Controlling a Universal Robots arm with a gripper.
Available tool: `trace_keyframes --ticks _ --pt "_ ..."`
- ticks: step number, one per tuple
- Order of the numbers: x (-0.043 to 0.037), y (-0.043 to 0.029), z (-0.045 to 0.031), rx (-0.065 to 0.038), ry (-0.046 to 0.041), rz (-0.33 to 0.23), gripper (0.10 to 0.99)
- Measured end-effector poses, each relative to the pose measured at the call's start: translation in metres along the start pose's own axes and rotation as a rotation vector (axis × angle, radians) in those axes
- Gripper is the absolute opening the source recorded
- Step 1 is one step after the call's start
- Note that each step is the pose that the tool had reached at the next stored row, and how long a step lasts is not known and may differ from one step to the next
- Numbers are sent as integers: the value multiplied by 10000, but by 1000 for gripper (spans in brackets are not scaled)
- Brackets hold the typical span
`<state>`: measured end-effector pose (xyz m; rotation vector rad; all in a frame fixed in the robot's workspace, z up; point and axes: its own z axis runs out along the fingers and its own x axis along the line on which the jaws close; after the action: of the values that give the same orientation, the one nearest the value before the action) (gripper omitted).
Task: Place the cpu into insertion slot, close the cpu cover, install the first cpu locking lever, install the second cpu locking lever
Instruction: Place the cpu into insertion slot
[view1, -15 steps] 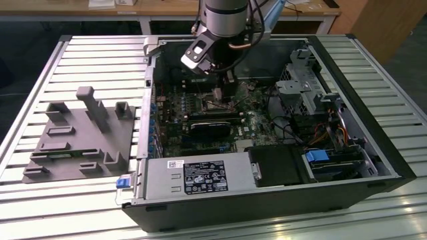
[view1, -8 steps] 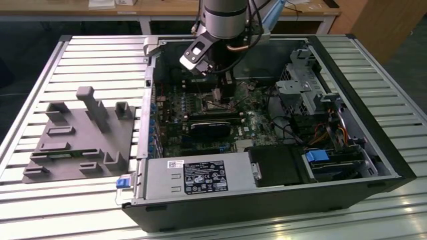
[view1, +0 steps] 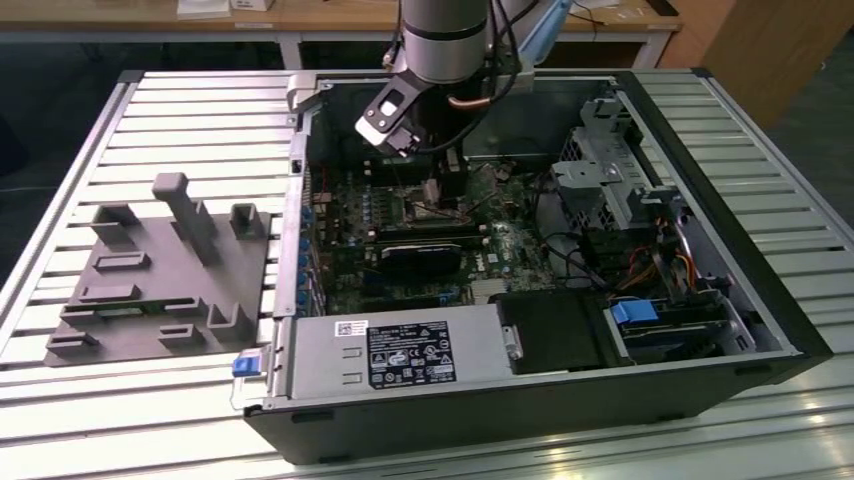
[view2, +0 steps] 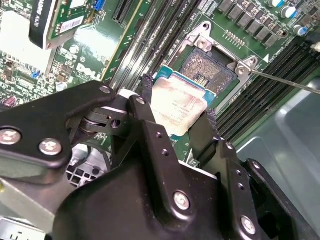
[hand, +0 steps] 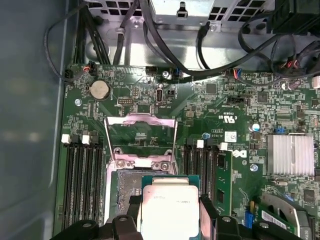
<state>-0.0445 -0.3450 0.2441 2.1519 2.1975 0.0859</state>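
While gripper (view2: 177, 99) clamps cpu (hand: 167, 207), it shows dull silver top w/ green rim.

Bright room light; glare on cpu (view2: 177, 106); case (view1: 534, 425) interior dim.

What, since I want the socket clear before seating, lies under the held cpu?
Under the cpu, held by the gripper, lies the insertion slot, its cpu cover swung open. The uncovered contact field looks bare; the part beneath the chip is hidden.

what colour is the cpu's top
Pale silvery metal with a green rim; the cpu shows best in the first wrist view.
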Motion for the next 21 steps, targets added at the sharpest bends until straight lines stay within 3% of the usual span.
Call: trace_keyframes --ticks 4,14,21 --pt "13 -18 56 -55 -1 4 537" --pt "139 -20 105 -59 -5 7 537" --pt "168 -24 171 -58 -13 20 537"
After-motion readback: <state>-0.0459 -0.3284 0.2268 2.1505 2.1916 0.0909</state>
